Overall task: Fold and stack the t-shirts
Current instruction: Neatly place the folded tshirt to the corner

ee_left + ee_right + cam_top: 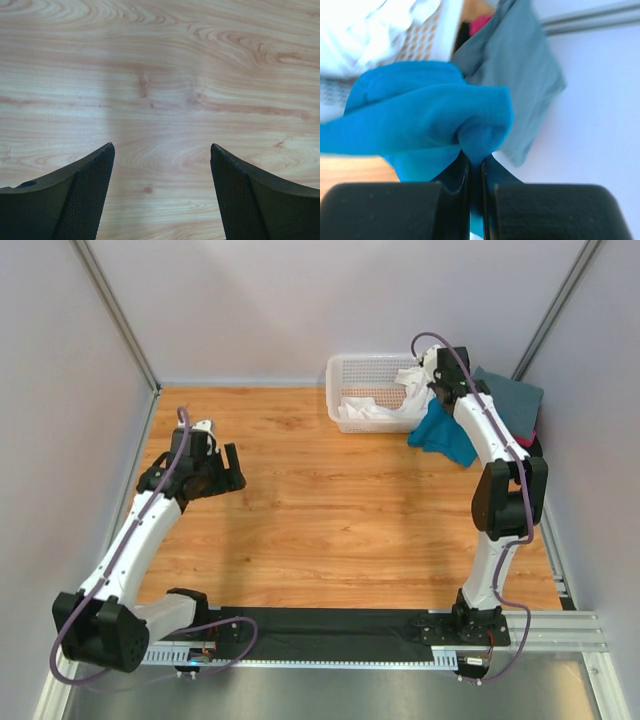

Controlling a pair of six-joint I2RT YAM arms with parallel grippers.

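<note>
Far out, right hand (pixel 476 162) pinches teal-blue t-shirt (pixel 420 115) — left hand (pixel 161 146) gapes.

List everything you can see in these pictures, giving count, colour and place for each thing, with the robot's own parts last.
table: one, light wood, under everything.
basket: one, white, far right of the table.
white shirt: one, white, crumpled in the basket.
blue shirt: one, teal-blue, bunched at the basket's right end.
grey shirt: one, slate-grey, far right corner.
pink shirt: one, red-pink, peeping out at the grey shirt's edge.
black strip: one, black, along the near edge.
left gripper: one, black, open over bare table.
right gripper: one, black, shut on the blue shirt.
</note>
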